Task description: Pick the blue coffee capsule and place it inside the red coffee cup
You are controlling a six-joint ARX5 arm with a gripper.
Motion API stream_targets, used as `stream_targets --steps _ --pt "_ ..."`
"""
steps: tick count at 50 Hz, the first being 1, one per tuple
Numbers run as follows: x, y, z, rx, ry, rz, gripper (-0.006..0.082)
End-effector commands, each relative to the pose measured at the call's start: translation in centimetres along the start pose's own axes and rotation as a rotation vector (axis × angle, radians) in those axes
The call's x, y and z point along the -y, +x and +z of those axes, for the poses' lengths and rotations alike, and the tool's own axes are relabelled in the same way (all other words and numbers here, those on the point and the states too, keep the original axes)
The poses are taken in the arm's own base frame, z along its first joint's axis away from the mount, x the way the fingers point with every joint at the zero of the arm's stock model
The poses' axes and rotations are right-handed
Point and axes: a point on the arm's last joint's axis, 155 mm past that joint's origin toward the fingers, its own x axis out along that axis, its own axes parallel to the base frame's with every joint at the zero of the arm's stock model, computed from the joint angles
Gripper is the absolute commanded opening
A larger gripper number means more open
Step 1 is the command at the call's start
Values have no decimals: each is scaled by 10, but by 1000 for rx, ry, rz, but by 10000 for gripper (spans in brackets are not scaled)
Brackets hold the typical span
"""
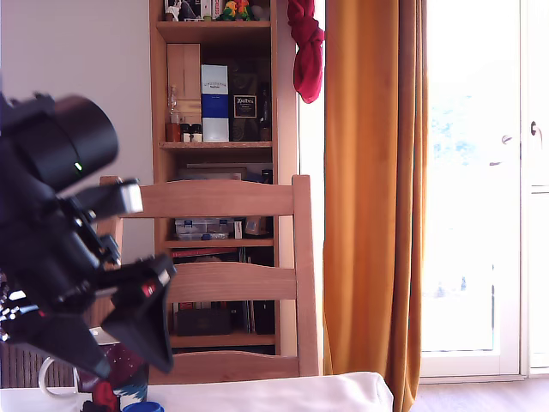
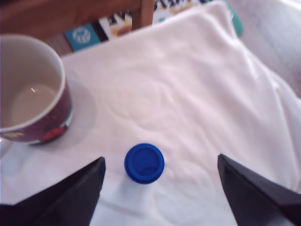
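Small bright blue round coffee capsule (image 2: 144, 163) sitting on white cloth-covered table (image 2: 197, 94), apart from maroon starry-print mug (image 2: 33, 89). Black two-fingered gripper (image 2: 160, 188) hovering above capsule, spread wide, holding nothing.

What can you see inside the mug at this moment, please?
In the wrist view the mug shows a bare white inside with nothing in it; the near wall hides part of the bottom. The blue capsule sits on the white cloth beside it, between the open gripper fingers.
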Motion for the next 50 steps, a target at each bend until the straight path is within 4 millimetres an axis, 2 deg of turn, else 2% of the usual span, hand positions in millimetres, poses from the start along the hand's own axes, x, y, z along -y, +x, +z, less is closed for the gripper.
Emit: stream_targets --steps 1,10,23,50 --pt "-3 6 -2 -22 -2 25 700" --pt "-1 19 -3 -58 -4 19 700" --pt "0 34 -17 -153 -44 20 700" --pt "1 44 -26 -203 -89 14 697"
